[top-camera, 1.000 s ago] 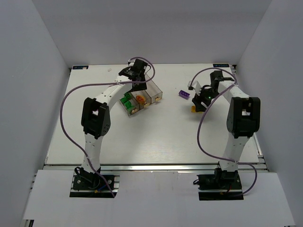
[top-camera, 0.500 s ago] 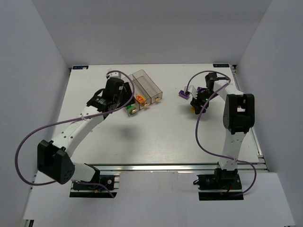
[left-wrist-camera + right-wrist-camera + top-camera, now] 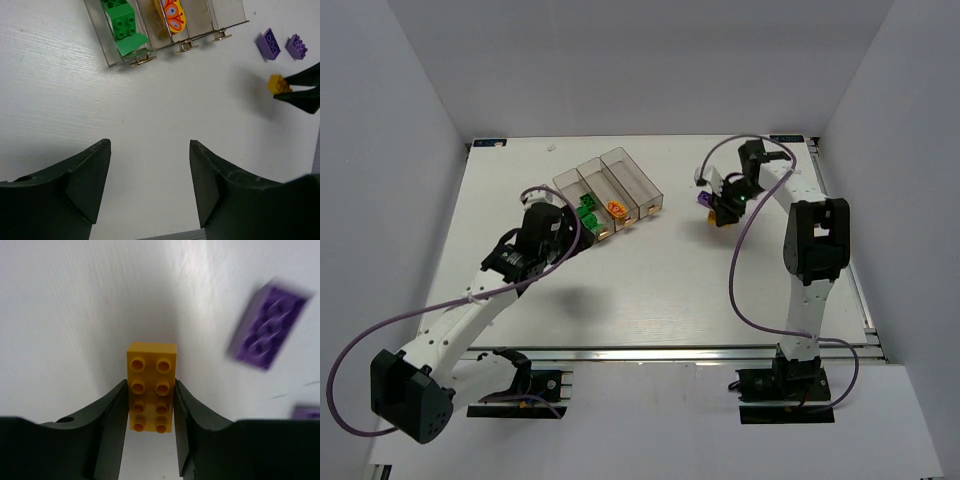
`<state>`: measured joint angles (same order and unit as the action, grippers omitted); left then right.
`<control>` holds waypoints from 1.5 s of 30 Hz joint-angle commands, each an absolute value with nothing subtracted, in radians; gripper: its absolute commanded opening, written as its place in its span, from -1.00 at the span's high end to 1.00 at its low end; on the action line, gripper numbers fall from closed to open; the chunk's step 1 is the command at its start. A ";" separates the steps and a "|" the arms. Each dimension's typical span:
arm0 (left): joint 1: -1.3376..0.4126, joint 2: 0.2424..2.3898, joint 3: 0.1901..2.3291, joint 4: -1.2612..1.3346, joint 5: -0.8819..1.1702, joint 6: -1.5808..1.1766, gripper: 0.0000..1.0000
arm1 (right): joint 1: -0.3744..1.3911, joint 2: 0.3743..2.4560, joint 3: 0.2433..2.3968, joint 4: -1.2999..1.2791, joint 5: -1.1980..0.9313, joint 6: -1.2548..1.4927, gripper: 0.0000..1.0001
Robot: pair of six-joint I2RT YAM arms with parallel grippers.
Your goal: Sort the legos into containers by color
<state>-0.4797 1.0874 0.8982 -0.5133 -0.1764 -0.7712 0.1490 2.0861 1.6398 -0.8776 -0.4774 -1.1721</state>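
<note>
My right fingers point(image 3: 150, 386) pinch the yellow brick point(image 3: 151, 365) by its long sides, centre frame, lifted off the table point(image 3: 70, 310). The grip sits on its near end only, so I reckon it could swing or pop out on the way. A purple brick point(image 3: 267, 330) lies close, upper right; sideways drift could knock it. My left fingers point(image 3: 149, 145) hang spread and empty below the bins point(image 3: 227, 12).

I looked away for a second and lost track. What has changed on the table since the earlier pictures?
The left gripper pulled back from over the bins toward the near left, jaws open and empty. The right gripper shifted left and closed onto the yellow brick. The bins and the purple brick stayed put.
</note>
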 commanded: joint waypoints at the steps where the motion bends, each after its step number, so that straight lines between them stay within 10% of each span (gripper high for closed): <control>1: -0.476 1.009 0.809 -0.471 -0.155 -0.854 -0.48 | 0.221 2.017 1.831 -0.891 -0.651 -1.021 0.81; 19: -0.476 0.848 0.649 -0.482 -0.106 -0.951 -0.60 | 0.572 2.249 2.069 -0.285 -0.508 -0.192 0.68; 28: -0.485 0.862 0.647 -0.476 -0.087 -0.953 -0.61 | 0.578 2.303 2.103 -0.262 -0.515 -0.193 -0.30; 33: -0.485 0.910 0.646 -0.427 -0.061 -0.945 -0.62 | 0.543 2.243 2.083 -0.268 -0.535 -0.193 -0.34; 42: -0.485 0.962 0.646 -0.356 -0.020 -0.919 -0.62 | 0.341 2.152 1.957 -0.461 -0.537 -0.426 0.16; 45: -0.485 0.974 0.630 -0.333 -0.006 -0.920 -0.62 | 0.305 2.184 1.970 -0.573 -0.434 -0.538 -0.17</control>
